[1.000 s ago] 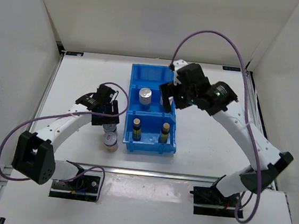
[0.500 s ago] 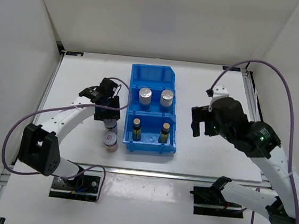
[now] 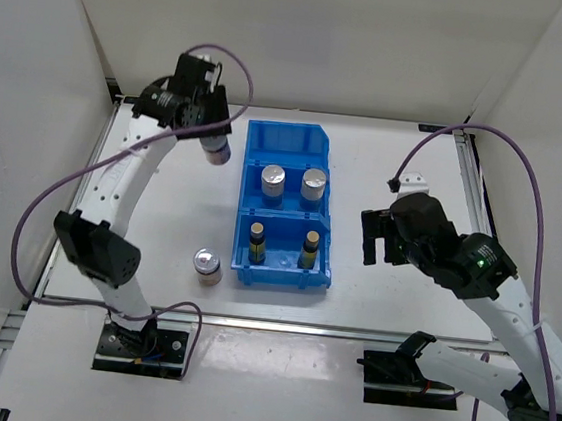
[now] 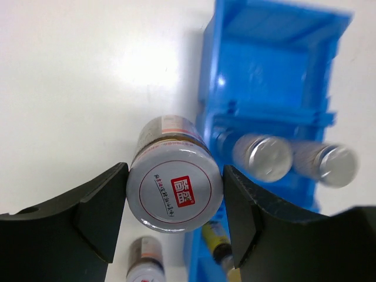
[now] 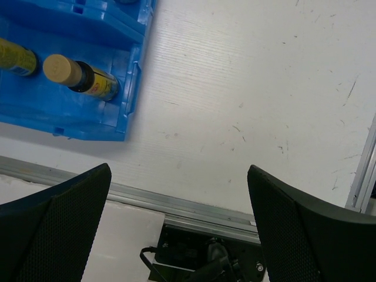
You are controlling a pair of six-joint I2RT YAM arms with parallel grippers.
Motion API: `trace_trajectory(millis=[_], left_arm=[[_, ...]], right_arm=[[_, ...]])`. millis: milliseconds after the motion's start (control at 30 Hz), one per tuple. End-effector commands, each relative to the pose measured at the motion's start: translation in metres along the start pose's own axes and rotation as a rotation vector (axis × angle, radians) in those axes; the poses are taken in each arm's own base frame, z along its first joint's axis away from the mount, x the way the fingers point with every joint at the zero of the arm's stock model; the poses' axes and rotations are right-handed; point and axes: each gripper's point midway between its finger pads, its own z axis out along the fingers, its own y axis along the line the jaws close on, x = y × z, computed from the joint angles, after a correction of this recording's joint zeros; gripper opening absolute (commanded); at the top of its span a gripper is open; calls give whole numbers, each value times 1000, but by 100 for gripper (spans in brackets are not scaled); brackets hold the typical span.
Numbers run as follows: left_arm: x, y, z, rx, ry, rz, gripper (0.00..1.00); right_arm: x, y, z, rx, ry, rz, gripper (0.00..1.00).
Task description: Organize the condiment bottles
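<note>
My left gripper is shut on a silver-lidded jar and holds it high above the table, left of the blue bin's back end. In the left wrist view the jar's lid sits clamped between both fingers. Two silver-lidded jars stand in the bin's middle compartment. Two slim dark bottles with tan caps stand in the front compartment. One more jar stands on the table left of the bin. My right gripper is open and empty, right of the bin.
The bin's back compartment holds nothing. A metal rail runs along the table's near edge. White walls enclose the table on three sides.
My left gripper has lifted one jar from beside the bin's front left and carried it up and toward the back. My right gripper has left the second jar in the bin and drawn back right.
</note>
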Motion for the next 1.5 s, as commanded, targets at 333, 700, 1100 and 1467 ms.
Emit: trace_trajectory(millis=[333,700,1100,1467], left_arm=[[-101,-91,53,233,-142,-46,12],[-66,-127,134,203,-104,86,12],[-9,-120,201,154,49,114,23],[3,-119,208,159,83,128,49]], right_arm=[[0,-16,-4,63,-56,15,100],[1,-12,2,63,-28,4,100],[14,-9,8,50,16,9,100],[20,-5,14,40,41,10,100]])
